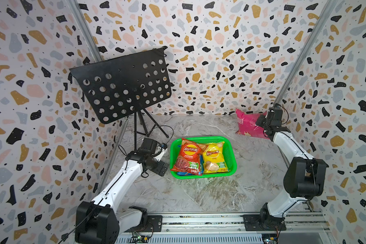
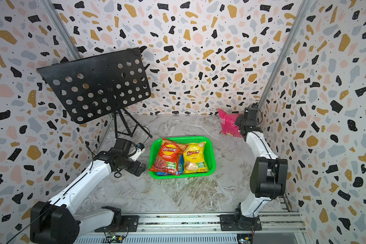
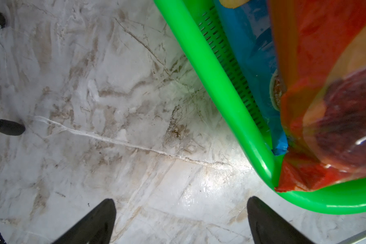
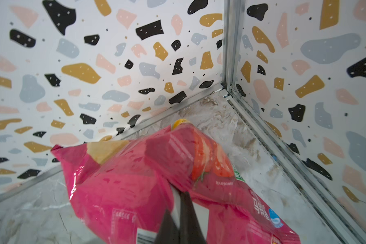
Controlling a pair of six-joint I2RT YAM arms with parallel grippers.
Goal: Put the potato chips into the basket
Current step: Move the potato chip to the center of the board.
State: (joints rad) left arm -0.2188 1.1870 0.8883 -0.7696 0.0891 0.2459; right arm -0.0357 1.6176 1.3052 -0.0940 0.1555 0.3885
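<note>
In both top views the green basket point(image 1: 201, 138) point(image 2: 184, 138) sits mid-table with an orange-red chip bag point(image 1: 187, 157) and a yellow one point(image 1: 213, 157) side by side in it. A blue bag point(image 1: 186, 173) peeks out under the orange-red one. My left gripper point(image 1: 162, 168) point(image 3: 181, 202) stands open and empty above bare table, just left of the basket point(image 3: 216, 74). A larger magenta-pink bag point(image 1: 246, 123) point(image 4: 135, 179) stands at the back right corner. My right gripper point(image 1: 260, 124) point(image 4: 179, 202) is shut on a fold of it.
A black perforated music stand point(image 1: 123, 84) on a tripod stands at the back left. Patterned walls close in three sides; the magenta bag is close to the back right corner post point(image 4: 230, 52). A metal rail point(image 1: 199, 224) runs along the front edge.
</note>
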